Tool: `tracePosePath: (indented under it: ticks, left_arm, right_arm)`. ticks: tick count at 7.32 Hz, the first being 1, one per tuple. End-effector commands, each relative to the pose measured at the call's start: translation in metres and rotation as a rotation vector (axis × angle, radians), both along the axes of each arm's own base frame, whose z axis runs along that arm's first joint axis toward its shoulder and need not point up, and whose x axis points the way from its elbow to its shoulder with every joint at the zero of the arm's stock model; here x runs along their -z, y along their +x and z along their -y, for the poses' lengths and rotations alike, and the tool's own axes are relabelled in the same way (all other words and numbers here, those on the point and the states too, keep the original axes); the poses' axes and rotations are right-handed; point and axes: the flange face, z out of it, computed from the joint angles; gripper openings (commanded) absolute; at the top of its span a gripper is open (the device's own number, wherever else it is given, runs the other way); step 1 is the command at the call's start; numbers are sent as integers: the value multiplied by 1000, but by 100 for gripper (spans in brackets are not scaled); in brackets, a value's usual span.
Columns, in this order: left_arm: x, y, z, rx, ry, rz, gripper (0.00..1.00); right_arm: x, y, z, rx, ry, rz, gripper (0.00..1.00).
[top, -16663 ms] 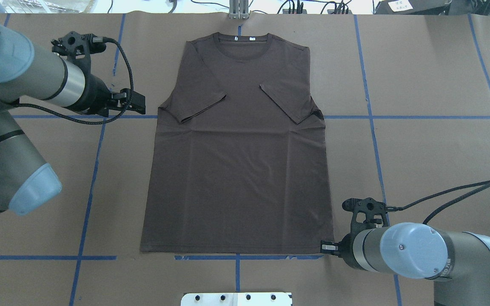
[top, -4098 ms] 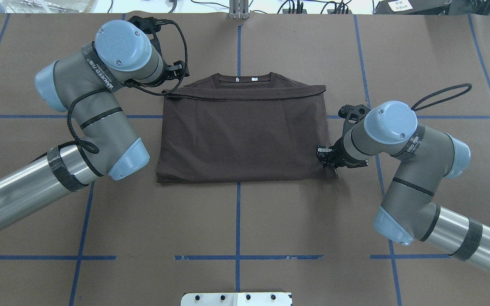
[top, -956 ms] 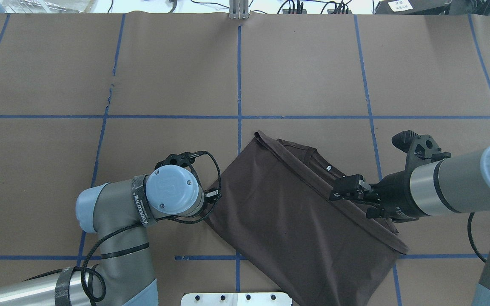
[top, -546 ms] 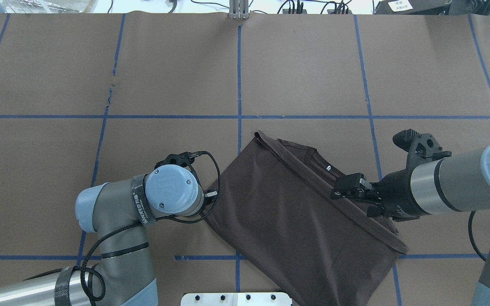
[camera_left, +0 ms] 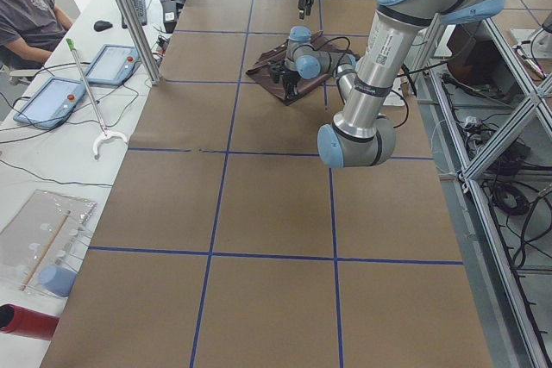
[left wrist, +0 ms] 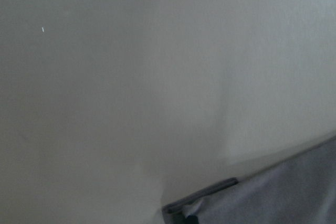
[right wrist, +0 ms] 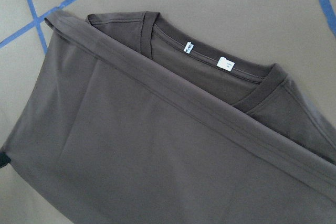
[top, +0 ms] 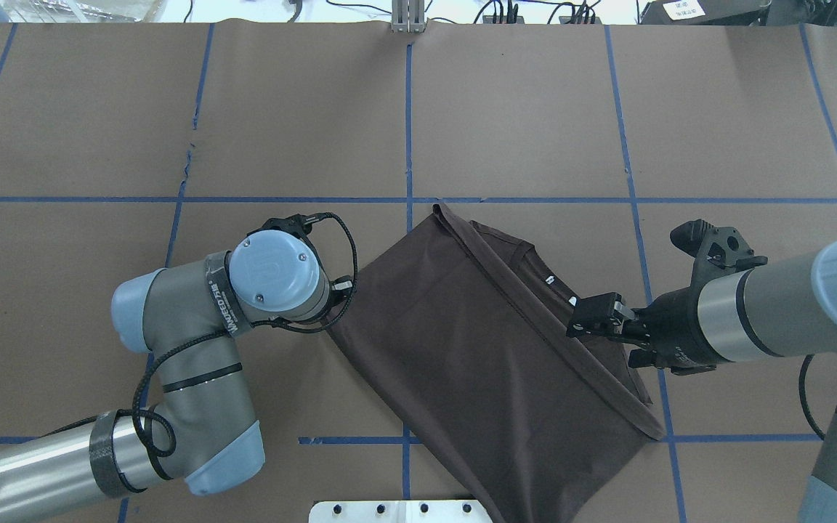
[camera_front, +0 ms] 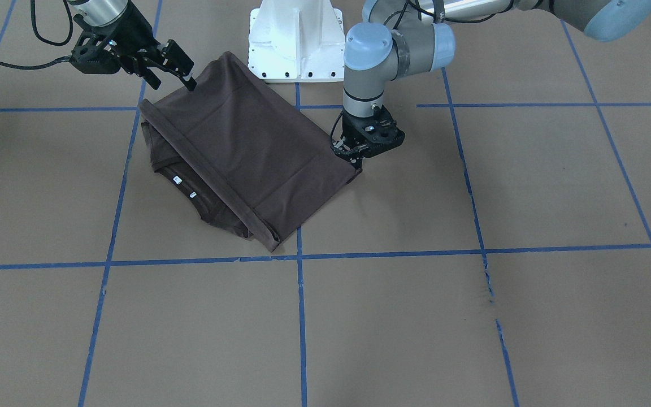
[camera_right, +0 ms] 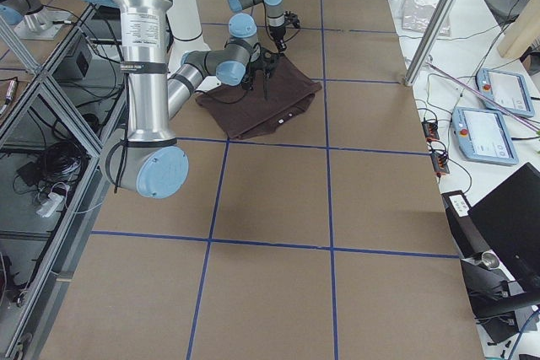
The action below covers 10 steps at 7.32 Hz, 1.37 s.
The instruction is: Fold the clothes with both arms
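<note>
The dark brown T-shirt [top: 476, 356] lies folded in half, turned diagonally on the brown table near the robot. Its collar and white neck tag [right wrist: 226, 64] peek out beside the folded-over hem. My left gripper [camera_front: 355, 161] points straight down and is shut on the shirt's left corner; in the overhead view the wrist hides it. The left wrist view shows only a fabric corner [left wrist: 210, 192]. My right gripper [top: 584, 323] hovers open over the hem edge near the collar, holding nothing; it also shows in the front view [camera_front: 173, 73].
The white pedestal base [camera_front: 296, 39] stands at the table's near edge, and the shirt's nearest corner reaches it [top: 480, 505]. Blue tape lines [top: 408, 109] grid the brown table cover. An operator [camera_left: 30, 10] and tablets [camera_left: 52, 96] are beyond the far edge.
My left arm has moved away from the base and leftward, dragging the shirt's corner with it. The shirt has slid and turned slightly under my right gripper, which has hardly moved.
</note>
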Motion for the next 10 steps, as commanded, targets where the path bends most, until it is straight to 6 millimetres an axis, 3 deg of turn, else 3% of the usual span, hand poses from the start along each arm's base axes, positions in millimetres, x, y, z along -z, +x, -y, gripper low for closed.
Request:
tracePosePath:
  ticks: [1,2,4,6,8,10]
  left_arm:
    - [-13,-15,78,51,31,68,0]
    - [-6,-22,120,67,57,86,0]
    - [-1,-11,185,87,127,88,0]
    - [11,20,223,89,233,32,0]
    - [4,30,239,101,328,50,0]
    - [5,28,242,111,369,34,0]
  right_arm:
    - [-2,0,2,-5,-2,-4,100]
    - [-5,-2,3,-5,-5,-10,100]
    - [-6,-4,4,-6,-4,-12,100]
    - [-8,-5,5,-13,-3,-18,100]
    - [-18,-13,8,-11,-14,-36,100]
    - [-10,-23,16,-17,-5,-23,100]
